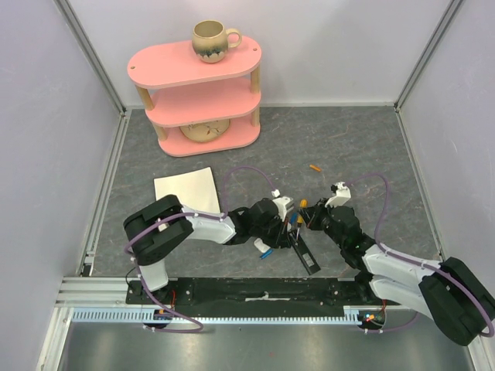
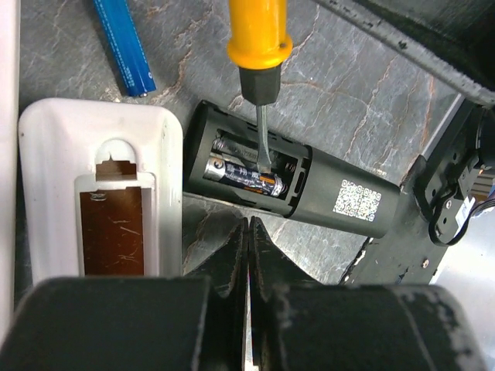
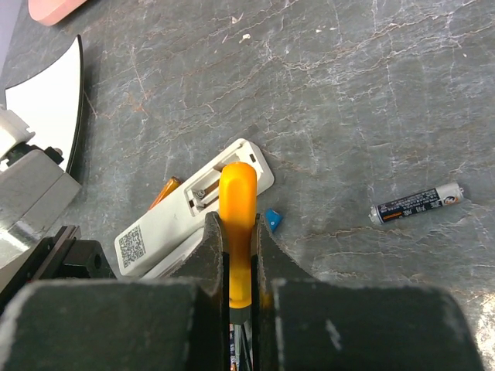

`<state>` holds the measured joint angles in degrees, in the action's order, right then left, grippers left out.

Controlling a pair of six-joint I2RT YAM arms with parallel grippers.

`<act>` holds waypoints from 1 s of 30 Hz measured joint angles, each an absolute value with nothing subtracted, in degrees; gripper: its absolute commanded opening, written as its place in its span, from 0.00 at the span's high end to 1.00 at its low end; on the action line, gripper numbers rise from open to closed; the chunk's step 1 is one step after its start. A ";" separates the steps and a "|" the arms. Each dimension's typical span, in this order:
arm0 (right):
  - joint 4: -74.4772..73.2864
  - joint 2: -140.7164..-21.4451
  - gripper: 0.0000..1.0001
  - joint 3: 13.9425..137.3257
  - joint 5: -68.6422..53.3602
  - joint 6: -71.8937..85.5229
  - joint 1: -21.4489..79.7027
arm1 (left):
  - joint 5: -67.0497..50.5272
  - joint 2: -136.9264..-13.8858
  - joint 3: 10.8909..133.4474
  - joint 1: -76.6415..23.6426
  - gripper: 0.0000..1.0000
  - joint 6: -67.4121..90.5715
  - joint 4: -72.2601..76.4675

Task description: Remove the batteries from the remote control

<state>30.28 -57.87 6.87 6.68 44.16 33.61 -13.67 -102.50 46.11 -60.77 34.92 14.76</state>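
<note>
While the right pincer (image 3: 239, 224) grips the screwdriver (image 2: 259, 39), a battery (image 2: 241, 176) lies at its blade.

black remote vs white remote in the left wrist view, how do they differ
The black remote holds a dark battery in its open bay; the white remote shows only a brown plate in its bay. The screwdriver tip pokes into the black remote, not the white remote. Both lie back up, covers off.

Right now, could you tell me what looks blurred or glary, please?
Left wrist: left gripper's black fingers blurred, black remote control sharp, glint on its cylindrical battery. Right wrist: right gripper's fingers blurred, loose black battery sharp. Top external: evenly lit.
</note>
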 measured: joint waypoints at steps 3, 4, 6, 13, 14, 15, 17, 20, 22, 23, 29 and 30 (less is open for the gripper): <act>31.44 -58.94 1.00 6.85 7.66 44.18 34.39 | -14.04 -102.91 46.24 -60.62 0.98 34.96 15.44; 31.77 -59.29 1.00 6.85 7.97 44.18 34.70 | -14.20 -103.04 46.24 -60.53 0.98 34.98 15.68; 32.21 -59.55 1.00 6.83 8.75 44.16 35.16 | -14.59 -103.15 46.24 -60.42 0.98 34.98 15.94; 32.56 -58.76 1.00 5.80 12.27 44.14 36.69 | -15.55 -103.66 46.24 -60.03 0.98 35.11 16.88; 32.64 -58.76 1.00 5.76 12.60 44.14 36.95 | -15.66 -103.74 46.24 -59.96 0.98 35.16 17.04; 32.82 -58.76 1.00 5.69 12.99 44.14 37.23 | -15.75 -103.81 46.24 -59.90 0.98 35.20 17.17; 33.39 -58.94 1.00 5.52 13.87 44.12 37.93 | -16.16 -103.98 46.24 -59.72 0.98 35.40 17.45; 34.74 -59.77 1.00 5.21 14.94 44.34 38.70 | -16.91 -104.31 46.24 -59.42 0.98 35.77 17.80; 35.88 -60.07 1.00 4.73 15.11 45.10 38.85 | -17.21 -104.44 46.24 -59.22 0.98 36.03 17.93; 36.32 -60.12 1.00 4.43 15.14 45.52 38.85 | -17.45 -104.49 46.24 -59.16 0.98 36.18 18.00; 38.39 -60.40 1.00 3.09 14.37 49.21 38.92 | -18.72 -105.38 46.57 -58.65 0.98 36.71 18.87; 38.57 -60.49 1.00 3.07 14.33 49.56 38.89 | -18.98 -105.41 46.57 -58.57 0.98 36.80 18.92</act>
<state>38.57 -60.49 3.07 14.33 49.56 38.89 -18.98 -105.41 46.57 -58.57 36.80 18.92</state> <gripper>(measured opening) 0.067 0.025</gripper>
